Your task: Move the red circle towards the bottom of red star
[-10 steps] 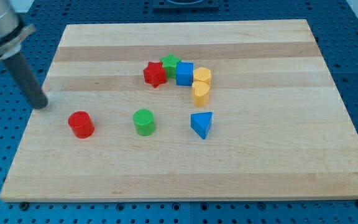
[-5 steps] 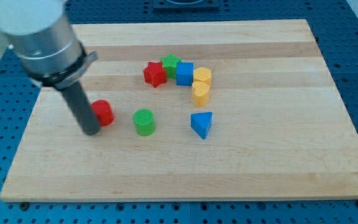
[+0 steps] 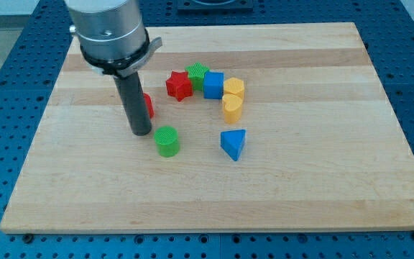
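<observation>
red circle [image 3: 148, 106] mostly hidden, touching my tip [image 3: 141, 132], lower-left of red star [image 3: 179, 85]

The wooden tabletop [image 3: 322, 187] carried a red circle [image 3: 147, 106], red star [image 3: 179, 85], green star [image 3: 197, 73], blue cube [image 3: 213, 85], two yellow blocks [image 3: 233, 98], green cylinder [image 3: 167, 141] and blue triangle [image 3: 233, 144].

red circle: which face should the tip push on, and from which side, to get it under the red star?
No gripping here, only pushing. Contact the red circle on its left wall, so it slides toward the view's right to sit below the red star. My tip sits at its lower-left, the rod hiding most of it. A round wall probably slips off an off-centre push.
</observation>
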`<control>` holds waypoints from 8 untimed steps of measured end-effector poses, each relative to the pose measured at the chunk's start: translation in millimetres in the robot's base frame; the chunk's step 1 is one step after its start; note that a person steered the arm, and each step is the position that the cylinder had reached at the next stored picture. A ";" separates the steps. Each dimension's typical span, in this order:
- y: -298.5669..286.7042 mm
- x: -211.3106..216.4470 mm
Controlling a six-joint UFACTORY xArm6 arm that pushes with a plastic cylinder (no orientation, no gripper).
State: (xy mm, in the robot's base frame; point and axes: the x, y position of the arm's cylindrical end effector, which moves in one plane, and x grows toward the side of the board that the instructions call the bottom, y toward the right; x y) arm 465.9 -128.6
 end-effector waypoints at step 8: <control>-6.0 -72.2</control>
State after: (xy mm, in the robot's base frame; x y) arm 393.6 -134.6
